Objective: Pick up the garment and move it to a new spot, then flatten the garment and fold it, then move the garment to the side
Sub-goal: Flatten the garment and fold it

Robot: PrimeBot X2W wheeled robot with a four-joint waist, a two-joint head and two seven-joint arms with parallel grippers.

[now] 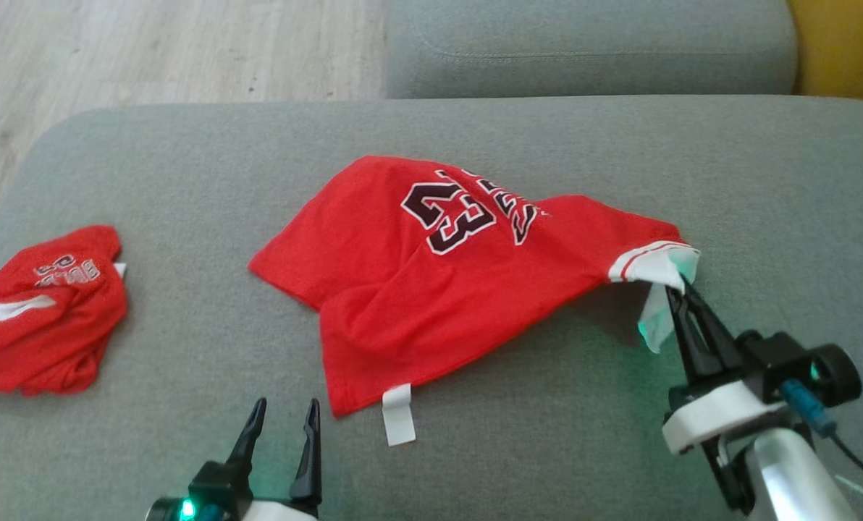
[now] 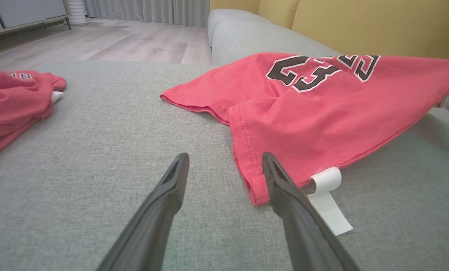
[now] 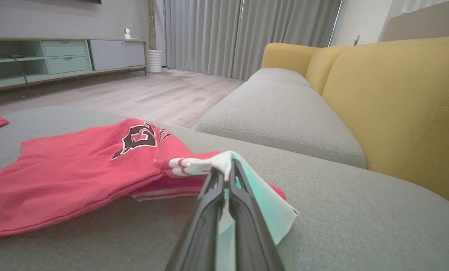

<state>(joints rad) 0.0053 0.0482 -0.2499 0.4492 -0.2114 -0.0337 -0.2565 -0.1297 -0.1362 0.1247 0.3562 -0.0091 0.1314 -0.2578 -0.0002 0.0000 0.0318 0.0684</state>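
Right gripper is clamped tight on the white-trimmed edge of the red jersey, with a flap of pale inner fabric hanging past the fingers. Left gripper is wide open and empty, hovering just off the jersey's near hem corner, beside the white label. The jersey sits mid grey cushion, a bit toward its right edge, rumpled, number side up. Its pinched end is lifted and the rest lies on the cushion. A second red garment is bunched at the cushion's left edge, well apart. Handling call: light, limp knit with no stiffness, so it'll sag and fold on itself from one grip. It'll likely drag on the upholstery rather than slide. Not fragile. Best holds are the hemmed or ribbed edges, which are thicker and slip less. I'd take the near hem corner by the label with the left, so two grip points can spread it flat. Risk: pinching two layers at once.
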